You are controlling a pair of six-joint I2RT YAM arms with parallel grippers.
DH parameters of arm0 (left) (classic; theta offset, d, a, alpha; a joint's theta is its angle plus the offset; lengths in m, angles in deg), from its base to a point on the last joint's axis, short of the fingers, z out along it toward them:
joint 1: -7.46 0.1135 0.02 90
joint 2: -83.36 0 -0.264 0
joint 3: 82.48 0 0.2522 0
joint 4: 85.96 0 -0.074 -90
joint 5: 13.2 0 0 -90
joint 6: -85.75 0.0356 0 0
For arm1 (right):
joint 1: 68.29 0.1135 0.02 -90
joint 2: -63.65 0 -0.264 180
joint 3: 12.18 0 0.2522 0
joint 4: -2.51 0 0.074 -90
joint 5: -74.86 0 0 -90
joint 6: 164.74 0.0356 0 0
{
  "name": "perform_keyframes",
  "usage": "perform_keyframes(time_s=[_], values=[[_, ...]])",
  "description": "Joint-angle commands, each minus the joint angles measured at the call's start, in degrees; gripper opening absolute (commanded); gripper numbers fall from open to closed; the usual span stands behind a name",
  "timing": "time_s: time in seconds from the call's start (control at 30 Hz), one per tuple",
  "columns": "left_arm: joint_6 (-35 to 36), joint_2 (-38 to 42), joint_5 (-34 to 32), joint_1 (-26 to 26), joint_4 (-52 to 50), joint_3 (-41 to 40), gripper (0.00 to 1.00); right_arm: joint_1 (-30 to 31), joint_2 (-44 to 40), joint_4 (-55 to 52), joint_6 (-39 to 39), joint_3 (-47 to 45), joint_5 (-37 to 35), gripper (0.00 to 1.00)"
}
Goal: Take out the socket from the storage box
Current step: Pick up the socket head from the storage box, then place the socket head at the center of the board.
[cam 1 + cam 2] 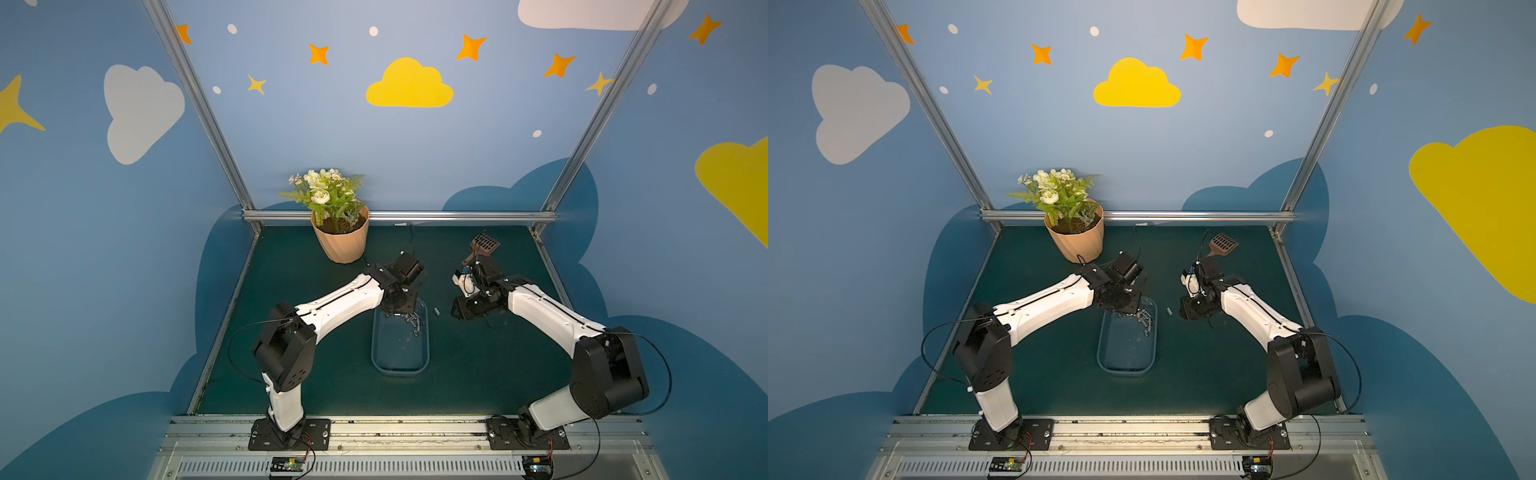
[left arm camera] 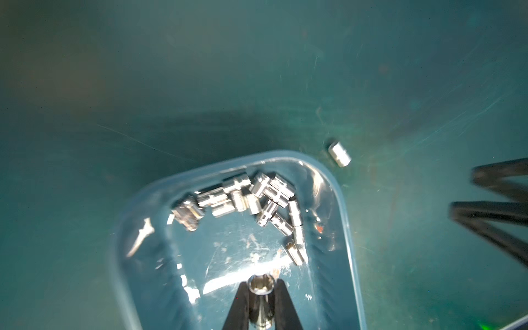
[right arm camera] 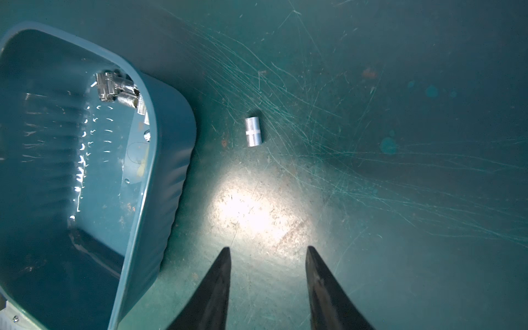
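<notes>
1. Starting from the front edge of the desk (image 1: 311,374): the storage box (image 1: 400,371) is sitting mid-desk with its long axis running front to back. Its near half is lying bare.
2. Over the far half, the left hand (image 2: 261,283) is pinching one socket (image 2: 260,300) tight between its fingers (image 2: 238,308). The socket's long axis is running along the fingers, and its open end is pointing away from the wrist. Whether it is clearing the floor of the box, I cannot tell.
3. Just beyond, the remaining sockets (image 2: 248,197) are crowding the far end of the box, touching one another.
4. By my judgement, the coming move is turning on the rim. The gripped socket is sitting inside the rim's outline, so it is needing lift first, then sideways travel.
5. Outside the right long rim, near the far right corner, a loose socket (image 3: 253,135) is lying on its side on the desk, apart from the wall.
6. The right hand (image 3: 268,248) is hovering over the desk to the right of the box, its fingers (image 3: 217,285) parted and gripping nothing.
7. Toward the back edge, a flowerpot (image 1: 340,245) and a brown slotted scoop (image 1: 484,245) are sitting well apart from the box.
</notes>
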Motion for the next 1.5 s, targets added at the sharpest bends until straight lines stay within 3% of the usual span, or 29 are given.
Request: perform_keyframes(time_s=[0.0, 0.23, 0.5, 0.9, 1.47], values=[[1.94, 4.11, -3.17, 3.55, -3.45, -0.70, 0.14, -0.18, -1.70, -0.03, 0.41, -0.46, 0.76, 0.44], [4.07, 10.53, -3.10, 12.63, -2.68, -8.11, 0.15, -0.22, -1.52, 0.30, 0.44, -0.48, 1.10, 0.44], [4.87, 8.74, 0.72, 19.60, 1.36, -16.59, 0.15, -0.18, -1.72, 0.04, 0.63, -0.61, 0.96, 0.43], [6.50, -2.13, 3.03, 21.87, 4.79, -17.96, 0.14, -0.09, -1.84, -0.99, 0.58, -0.18, 0.72, 0.43], [6.39, -7.10, 5.92, 22.59, 6.00, -18.27, 0.15, -0.15, -2.76, -0.72, 1.06, -1.89, 0.15, 0.43]])
